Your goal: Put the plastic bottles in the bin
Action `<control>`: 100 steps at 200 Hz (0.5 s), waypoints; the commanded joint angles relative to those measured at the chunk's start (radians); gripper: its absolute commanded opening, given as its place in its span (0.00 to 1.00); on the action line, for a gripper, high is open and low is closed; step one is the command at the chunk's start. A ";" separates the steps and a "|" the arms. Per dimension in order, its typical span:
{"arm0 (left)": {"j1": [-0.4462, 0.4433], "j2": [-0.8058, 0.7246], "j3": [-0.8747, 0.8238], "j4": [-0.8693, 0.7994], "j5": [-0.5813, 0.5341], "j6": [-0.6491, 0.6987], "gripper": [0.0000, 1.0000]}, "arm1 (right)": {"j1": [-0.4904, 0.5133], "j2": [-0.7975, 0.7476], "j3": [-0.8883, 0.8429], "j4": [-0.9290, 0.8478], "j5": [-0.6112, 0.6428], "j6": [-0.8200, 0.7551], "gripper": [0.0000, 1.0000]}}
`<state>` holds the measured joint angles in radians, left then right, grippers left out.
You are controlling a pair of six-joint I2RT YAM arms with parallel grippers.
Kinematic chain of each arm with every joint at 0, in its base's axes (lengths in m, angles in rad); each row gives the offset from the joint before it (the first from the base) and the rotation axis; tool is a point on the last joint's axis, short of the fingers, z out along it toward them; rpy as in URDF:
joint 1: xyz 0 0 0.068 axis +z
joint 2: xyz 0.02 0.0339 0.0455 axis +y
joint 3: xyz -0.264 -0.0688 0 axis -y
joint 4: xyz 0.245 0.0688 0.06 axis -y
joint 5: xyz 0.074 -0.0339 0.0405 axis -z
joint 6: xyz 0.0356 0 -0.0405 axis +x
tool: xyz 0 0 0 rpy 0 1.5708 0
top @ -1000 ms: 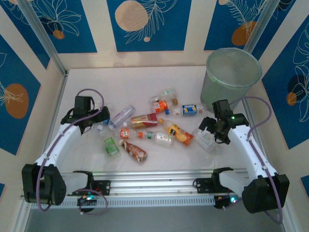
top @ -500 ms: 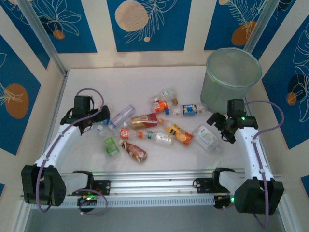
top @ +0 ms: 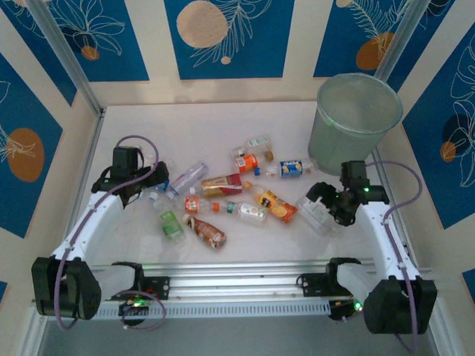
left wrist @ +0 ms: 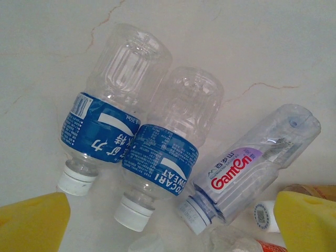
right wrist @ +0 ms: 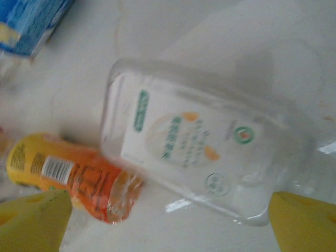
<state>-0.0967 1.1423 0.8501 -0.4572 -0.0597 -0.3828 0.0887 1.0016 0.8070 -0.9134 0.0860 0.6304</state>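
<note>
A white marbled tabletop [top: 223,122] sits inside walls of blue leaf-print panels [top: 223,37]. The tall translucent grey-green round bin [top: 356,122] stands upright at the far right. Small clear plastic bottles [top: 221,183] with coloured labels lie scattered mid-table, outside it. The left gripper [top: 154,178] gapes over two blue-labelled bottles [left wrist: 100,131]. The right gripper [top: 324,202] is spread wide over a flat white-labelled bottle [right wrist: 194,147].

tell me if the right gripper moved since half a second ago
Yes. In the top view the right gripper has turned a little and dropped slightly over the clear white-labelled bottle.
</note>
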 commanded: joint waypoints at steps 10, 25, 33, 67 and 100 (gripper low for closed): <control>-0.008 -0.017 0.037 -0.008 0.018 0.016 1.00 | 0.209 0.110 0.119 -0.040 0.075 -0.059 0.95; -0.008 -0.017 0.038 -0.008 0.019 0.016 0.99 | 0.295 0.201 0.179 -0.043 0.113 -0.093 0.95; -0.008 -0.018 0.037 -0.009 0.018 0.016 0.99 | 0.330 0.251 0.214 -0.045 0.132 -0.116 0.95; -0.008 -0.034 0.029 -0.021 0.005 0.026 1.00 | 0.432 0.495 0.380 -0.072 0.201 -0.236 0.94; -0.008 -0.052 0.021 -0.025 -0.002 0.031 1.00 | 0.459 0.685 0.502 -0.069 0.207 -0.349 0.93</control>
<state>-0.0967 1.1198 0.8539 -0.4610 -0.0566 -0.3794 0.5362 1.5955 1.2407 -0.9447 0.2630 0.4000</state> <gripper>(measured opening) 0.995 0.939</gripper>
